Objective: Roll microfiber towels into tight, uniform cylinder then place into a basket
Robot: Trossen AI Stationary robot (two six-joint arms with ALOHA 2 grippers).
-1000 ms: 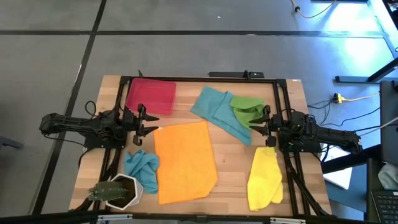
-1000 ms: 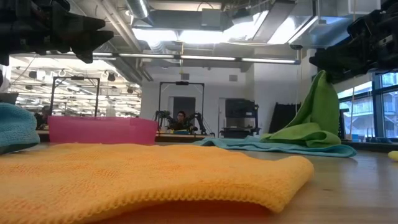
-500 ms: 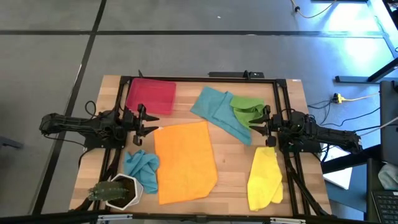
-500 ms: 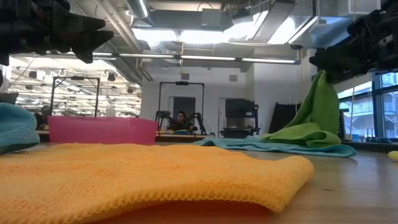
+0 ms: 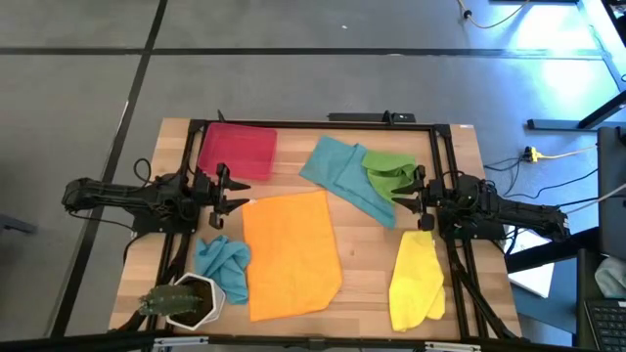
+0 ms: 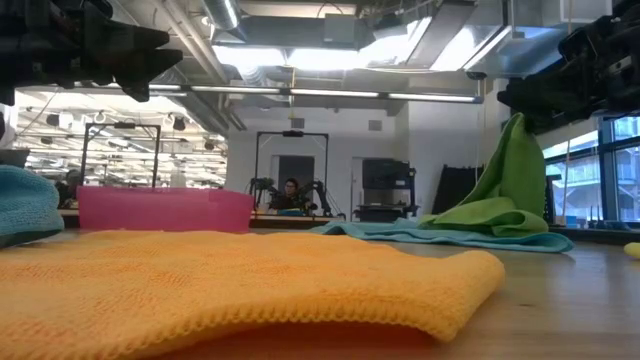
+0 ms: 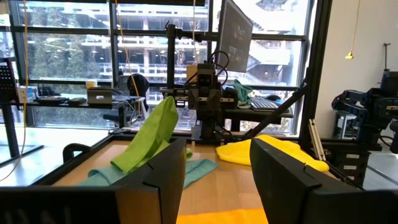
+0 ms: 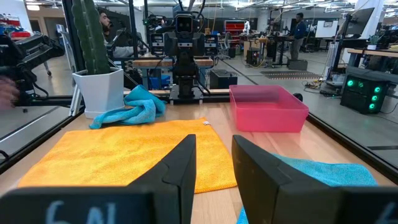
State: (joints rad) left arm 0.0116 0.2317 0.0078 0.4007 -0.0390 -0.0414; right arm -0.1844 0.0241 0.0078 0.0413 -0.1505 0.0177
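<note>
Nearest, the orange towel (image 5: pixel 290 252) lies flat mid-table, bare wood at its right edge before the yellow towel (image 5: pixel 415 282). Farther, left gripper (image 5: pixel 229 189) and right gripper (image 5: pixel 408 189) hover with fingers apart, empty, unmoved since before; the basket (image 5: pixel 237 150) sits far left.

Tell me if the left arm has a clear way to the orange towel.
Probably yes. The left gripper hangs open above the table beside the orange towel, whose near edge lies flat and uncovered; the crumpled teal towel and the basket sit off to either side.
</note>
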